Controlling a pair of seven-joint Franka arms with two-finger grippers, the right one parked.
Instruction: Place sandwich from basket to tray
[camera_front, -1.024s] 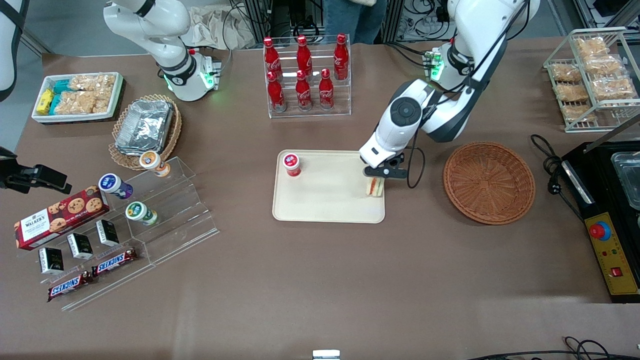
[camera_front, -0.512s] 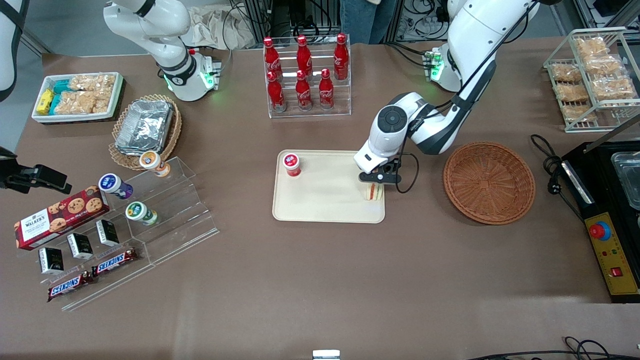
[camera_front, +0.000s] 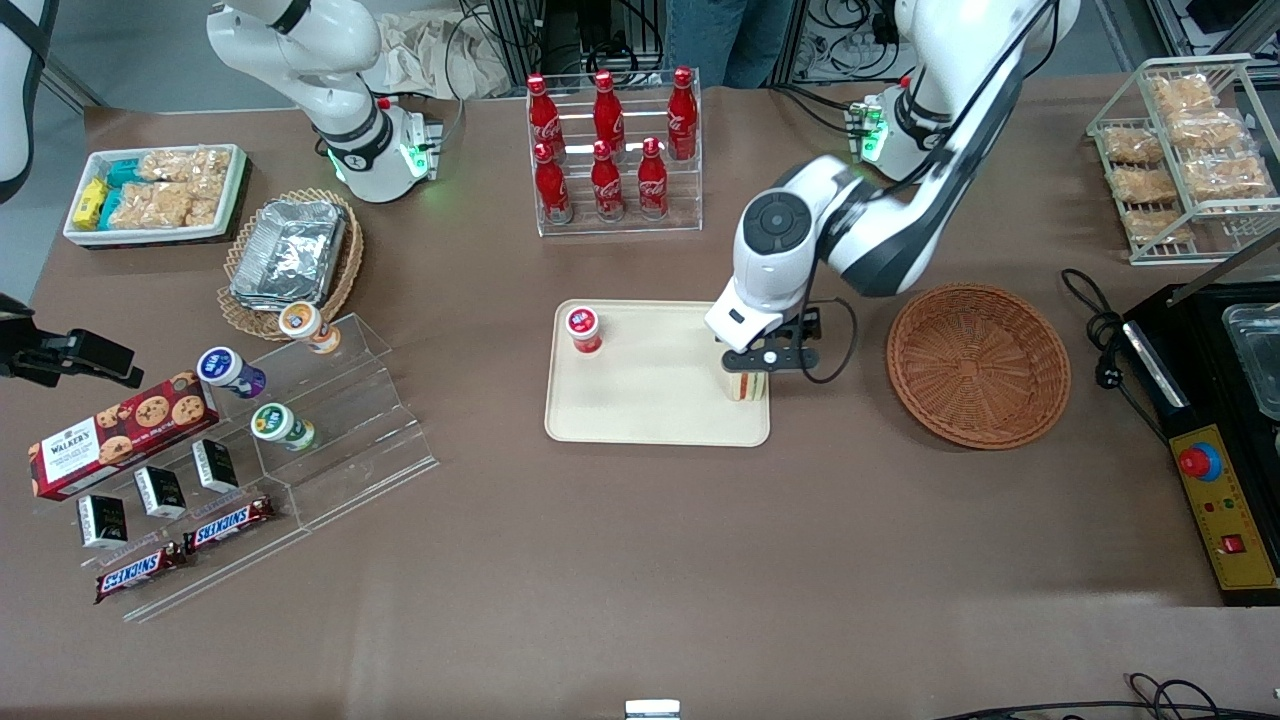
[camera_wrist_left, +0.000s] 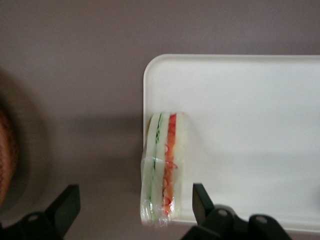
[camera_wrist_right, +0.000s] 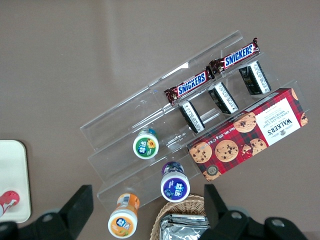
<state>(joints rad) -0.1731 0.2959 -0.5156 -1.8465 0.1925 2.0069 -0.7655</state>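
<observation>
I see my gripper (camera_wrist_left: 135, 210) hanging above the sandwich (camera_front: 747, 385) with fingers spread clear of it, the wedge standing on edge on the tray (camera_front: 650, 400) beside its basket-side (camera_front: 978, 365) rim.

Sandwich (camera_wrist_left: 163, 169) released, jaws apart.
</observation>
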